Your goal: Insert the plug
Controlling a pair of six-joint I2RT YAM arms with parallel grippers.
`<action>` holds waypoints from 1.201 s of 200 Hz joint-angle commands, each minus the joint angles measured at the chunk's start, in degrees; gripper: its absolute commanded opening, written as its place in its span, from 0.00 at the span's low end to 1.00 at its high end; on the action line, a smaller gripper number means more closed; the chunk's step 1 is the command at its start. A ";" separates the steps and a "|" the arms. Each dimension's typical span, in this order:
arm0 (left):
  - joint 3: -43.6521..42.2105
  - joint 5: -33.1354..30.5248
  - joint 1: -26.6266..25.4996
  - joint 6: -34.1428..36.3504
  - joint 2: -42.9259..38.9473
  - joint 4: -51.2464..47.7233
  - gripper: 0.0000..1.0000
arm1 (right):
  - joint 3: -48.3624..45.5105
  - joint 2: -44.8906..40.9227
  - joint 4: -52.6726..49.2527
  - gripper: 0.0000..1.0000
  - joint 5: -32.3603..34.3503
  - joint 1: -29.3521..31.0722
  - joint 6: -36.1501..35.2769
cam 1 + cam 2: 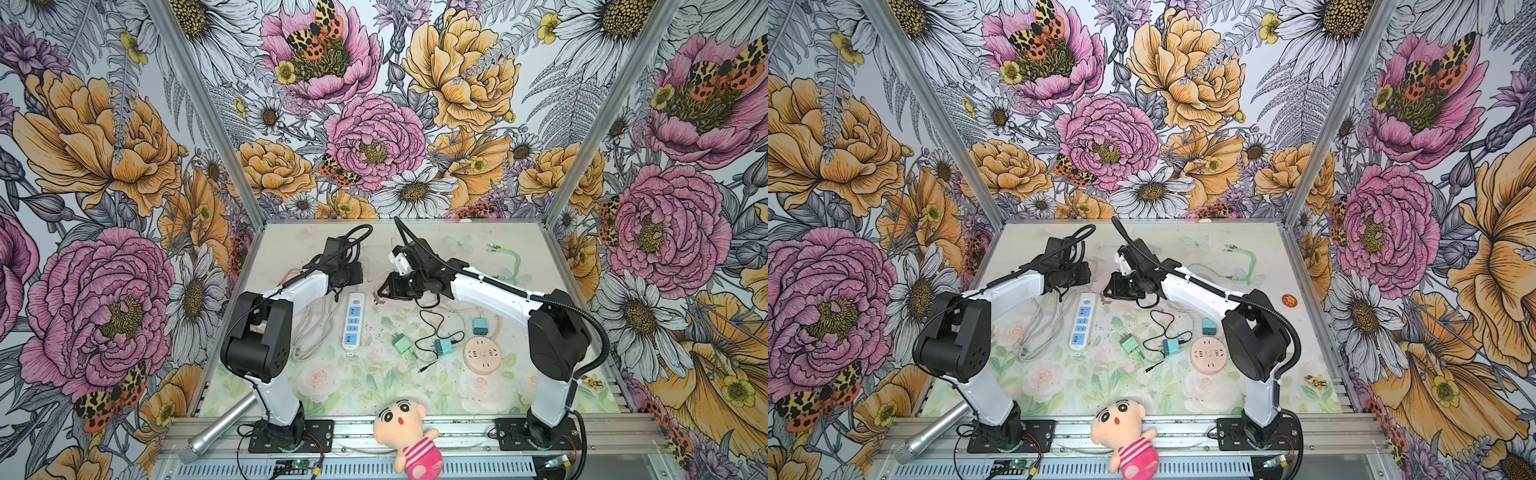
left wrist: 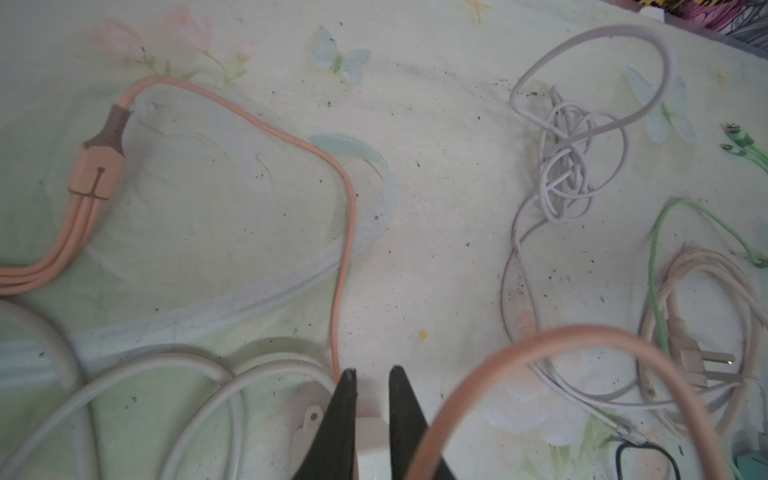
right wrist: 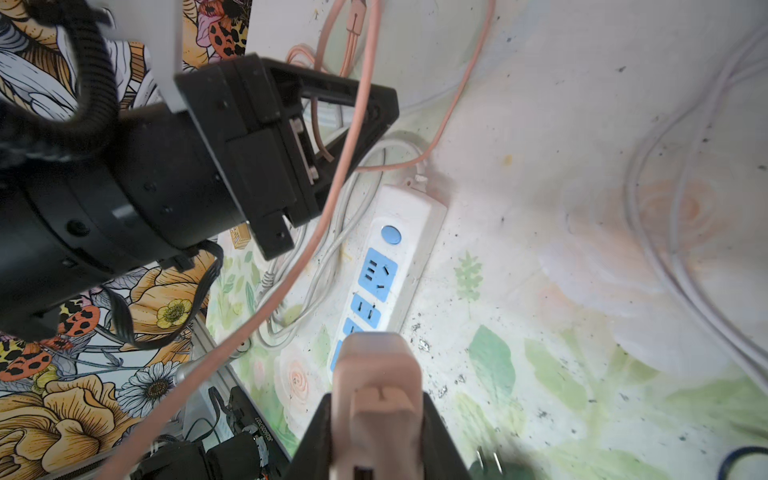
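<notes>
One pink plug [image 3: 378,365] fills right hand [image 3: 377,411]; left hand [image 2: 373,372] (grip unclear) at power strip [image 3: 409,208].

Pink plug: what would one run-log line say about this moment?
right gripper: holds pink plug near power strip | left gripper: at strip's cord end, grip unclear | plug: not inserted

Plush doll [image 1: 405,432] near edge, centre; silver mic [image 1: 220,428] in near-left corner. Mid-right: mint adapter [image 1: 401,343], teal adapter [image 1: 443,346] just right of it, 2nd teal adapter [image 1: 481,326] farther back, round pink socket disc [image 1: 483,354] beside. Green cable [image 1: 516,259] far right.
</notes>
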 commanded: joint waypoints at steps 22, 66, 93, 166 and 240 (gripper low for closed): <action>2.18 0.21 7.31 -2.52 -2.23 -2.27 0.18 | 6.75 4.54 -0.88 0.00 4.94 5.11 3.79; 4.23 2.92 9.60 -1.86 -1.03 -6.66 0.19 | 11.22 9.12 -2.68 0.00 11.63 8.51 8.56; 3.63 -0.05 9.73 -3.83 -0.89 -7.01 0.19 | 14.31 11.00 -5.75 0.00 19.22 11.64 10.76; -6.53 -0.42 7.97 -8.12 -6.72 -8.94 0.20 | 12.93 10.65 -7.69 0.00 30.40 17.92 16.53; -14.54 -7.91 -0.39 -12.81 -15.39 -16.72 0.21 | 8.80 6.73 -7.61 0.00 31.83 18.19 14.85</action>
